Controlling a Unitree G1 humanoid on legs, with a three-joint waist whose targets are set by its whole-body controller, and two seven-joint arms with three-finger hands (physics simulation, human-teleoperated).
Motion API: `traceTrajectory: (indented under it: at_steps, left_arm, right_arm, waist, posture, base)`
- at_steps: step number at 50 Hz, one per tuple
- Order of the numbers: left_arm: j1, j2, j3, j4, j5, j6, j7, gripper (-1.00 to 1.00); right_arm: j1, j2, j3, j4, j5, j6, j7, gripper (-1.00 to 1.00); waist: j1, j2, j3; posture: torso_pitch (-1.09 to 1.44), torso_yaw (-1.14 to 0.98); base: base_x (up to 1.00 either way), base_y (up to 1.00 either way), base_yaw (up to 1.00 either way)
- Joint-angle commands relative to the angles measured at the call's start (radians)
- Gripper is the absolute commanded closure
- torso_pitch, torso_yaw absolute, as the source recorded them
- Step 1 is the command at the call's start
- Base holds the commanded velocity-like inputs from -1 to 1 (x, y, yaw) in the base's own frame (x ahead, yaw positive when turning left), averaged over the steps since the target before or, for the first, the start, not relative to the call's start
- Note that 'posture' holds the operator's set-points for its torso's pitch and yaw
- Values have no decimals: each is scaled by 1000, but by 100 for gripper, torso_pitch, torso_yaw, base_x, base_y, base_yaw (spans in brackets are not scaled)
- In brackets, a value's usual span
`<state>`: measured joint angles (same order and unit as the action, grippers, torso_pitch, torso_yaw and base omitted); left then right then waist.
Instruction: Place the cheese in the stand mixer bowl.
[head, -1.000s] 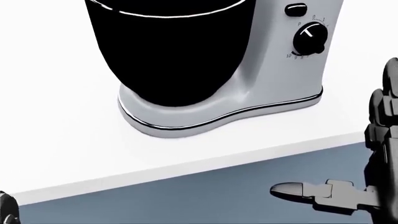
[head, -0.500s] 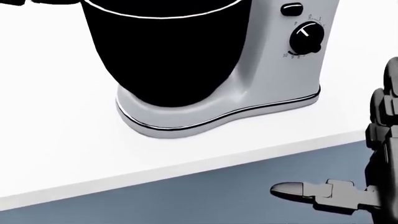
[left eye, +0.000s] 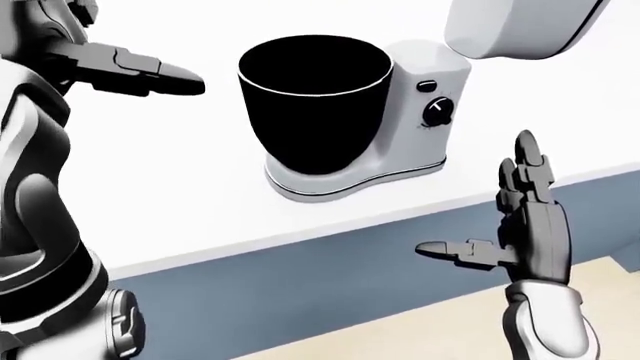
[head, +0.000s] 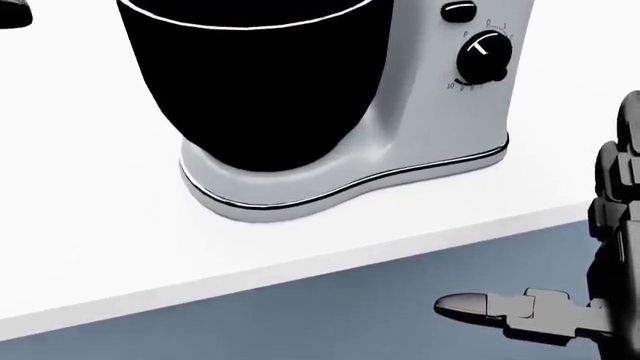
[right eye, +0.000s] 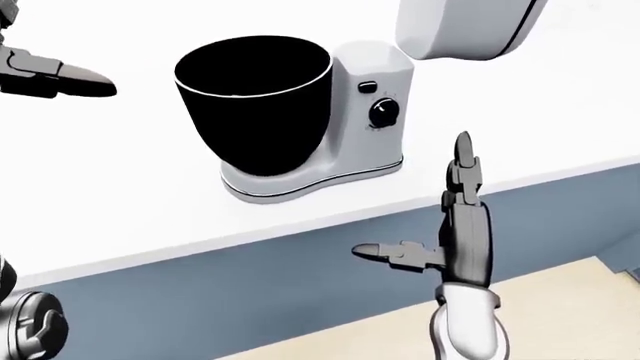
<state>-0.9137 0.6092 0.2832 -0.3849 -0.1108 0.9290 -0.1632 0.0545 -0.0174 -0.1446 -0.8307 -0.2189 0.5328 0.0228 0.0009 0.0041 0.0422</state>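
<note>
Left-eye view shows the black stand mixer bowl (left eye: 314, 105) on the white tabletop (left eye: 180, 187), no cheese visible anywhere, both the left robot hand (left eye: 130, 66) and right robot hand (left eye: 525, 225) splayed and empty, so placement looks either finished or unstarted.

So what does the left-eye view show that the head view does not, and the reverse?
Only the left-eye view shows more than a fingertip of the left hand raised left of the bowl, the tilted-up mixer head, the bowl's open mouth and the floor. Only the head view shows the numbers around the speed dial. Both show the black bowl, the mixer base, the white counter and the open right hand. No cheese appears.
</note>
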Motion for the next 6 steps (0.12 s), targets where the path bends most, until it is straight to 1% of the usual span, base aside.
traceTrajectory:
  at_steps: [1, 6]
  left_arm:
    - [-25, 16, 17, -23, 7, -26, 2, -100]
    - [-4, 27, 22, -30, 14, -41, -3, -100]
  right_arm:
    - [-13, -4, -2, -37, -3, -29, -5, -100]
    - [-13, -4, -4, -35, -1, -31, -3, -100]
  waist:
    - [0, 3, -20]
    - [1, 3, -21]
  posture:
    - [0, 0]
    - [0, 0]
  base:
    - [0, 0, 0]
    - [0, 0, 0]
